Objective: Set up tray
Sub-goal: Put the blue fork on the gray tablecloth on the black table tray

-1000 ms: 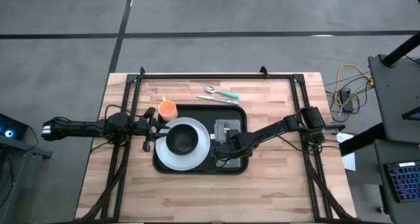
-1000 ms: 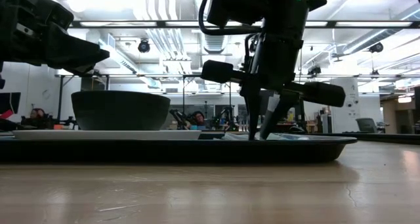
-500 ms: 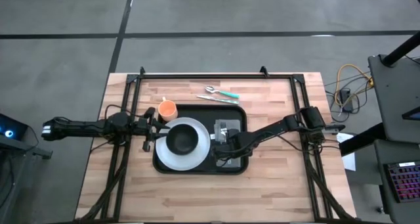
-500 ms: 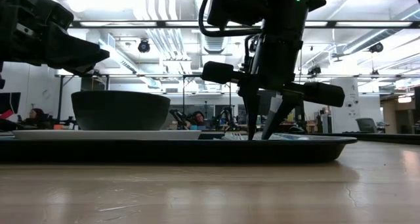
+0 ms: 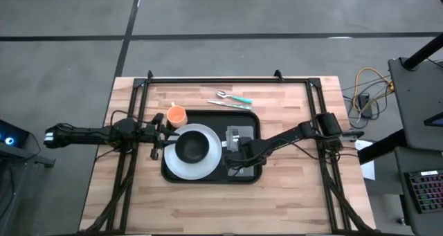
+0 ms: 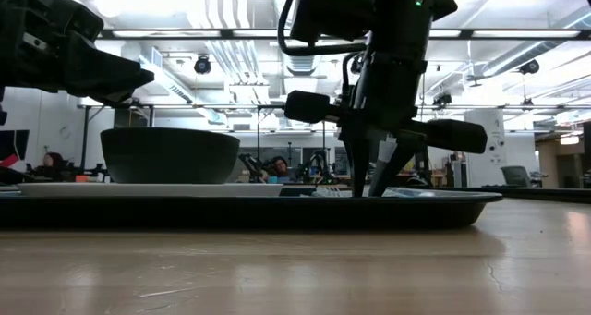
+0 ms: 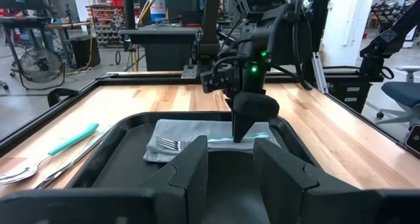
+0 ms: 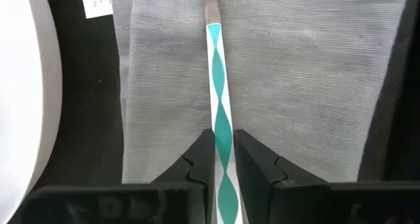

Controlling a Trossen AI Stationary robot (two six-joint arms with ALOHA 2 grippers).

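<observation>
The black tray (image 5: 208,180) lies mid-table and carries a white plate (image 5: 210,164) with a dark bowl (image 5: 192,147). Right of the plate a grey folded napkin (image 8: 295,86) lies flat on the tray. A fork (image 8: 220,66) with a teal handle lies along the napkin, tines (image 7: 168,144) toward the far edge. My right gripper (image 8: 223,148) points down at the near end of the handle, shut on it. My left gripper (image 5: 164,133) hangs open at the tray's left edge, beside the plate. My right gripper has the fork's teal handle (image 8: 223,129) near its free end, pinched between the two fingers. The fingers (image 6: 360,181) come from above, pointing down, and lie across the handle. The fork lies flat on the napkin.
An orange cup (image 5: 177,115) stands on the tray at its far left corner. A spoon and a knife (image 5: 232,99) with teal handles lie on the wood beyond the tray's far edge. Black frame rails (image 5: 228,79) run round the table. Bare wood shows near the front edge.
</observation>
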